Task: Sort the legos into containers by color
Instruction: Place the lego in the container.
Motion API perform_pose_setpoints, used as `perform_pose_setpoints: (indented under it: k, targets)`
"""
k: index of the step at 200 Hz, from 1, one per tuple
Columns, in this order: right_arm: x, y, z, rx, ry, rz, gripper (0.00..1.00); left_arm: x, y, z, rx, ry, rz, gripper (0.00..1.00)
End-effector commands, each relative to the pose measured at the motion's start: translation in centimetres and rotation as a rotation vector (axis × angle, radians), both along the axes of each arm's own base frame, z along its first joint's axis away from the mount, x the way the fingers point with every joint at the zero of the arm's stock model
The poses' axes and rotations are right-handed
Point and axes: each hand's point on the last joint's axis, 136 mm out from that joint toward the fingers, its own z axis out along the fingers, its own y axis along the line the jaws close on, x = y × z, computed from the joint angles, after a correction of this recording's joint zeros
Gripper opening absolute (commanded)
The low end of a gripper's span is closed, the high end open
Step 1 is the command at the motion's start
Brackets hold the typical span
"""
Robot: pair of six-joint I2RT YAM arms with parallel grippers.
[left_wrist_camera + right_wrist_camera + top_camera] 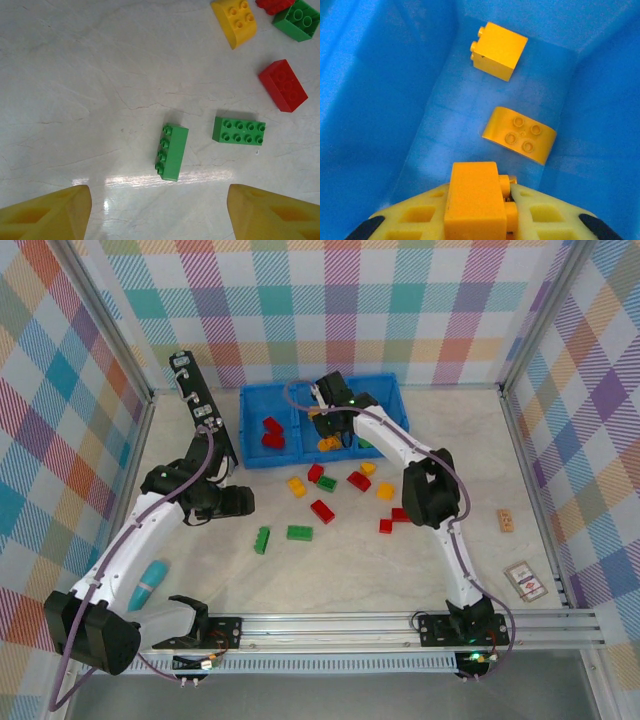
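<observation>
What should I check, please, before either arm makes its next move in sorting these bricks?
1. The right gripper is opening on the held yellow brick: ok.
2. Held brick is over the middle compartment: ok.
3. Colour match: the square yellow brick and curved yellow brick lie there: ok.
4. Floor directly under the held brick is bare: cannot tell.
5. The left gripper is open and empty: ok.
6. Its height above the tipped green brick: cannot tell.

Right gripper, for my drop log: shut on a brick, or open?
Opening on a yellow brick: the right gripper is letting it go from between both fingers, above the blue bin compartment.
</observation>
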Motion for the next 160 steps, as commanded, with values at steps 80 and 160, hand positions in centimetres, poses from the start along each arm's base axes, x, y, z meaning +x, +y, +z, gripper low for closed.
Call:
perform_pose_setpoints:
  k: [80, 160]
  targets:
    - [-0.6, 0.9, 0.8, 0.042, -0.002, 0.033, 0.49, -0.3, -0.1, 0.1, -0.007, -0.001, -0.002, 0.72]
    - [-10.8, 1.8, 3.6, -0.025, 0.014, 0.421, 0.56, 0.8, 0.1, 0.8, 0.042, -0.031, -0.045, 0.73]
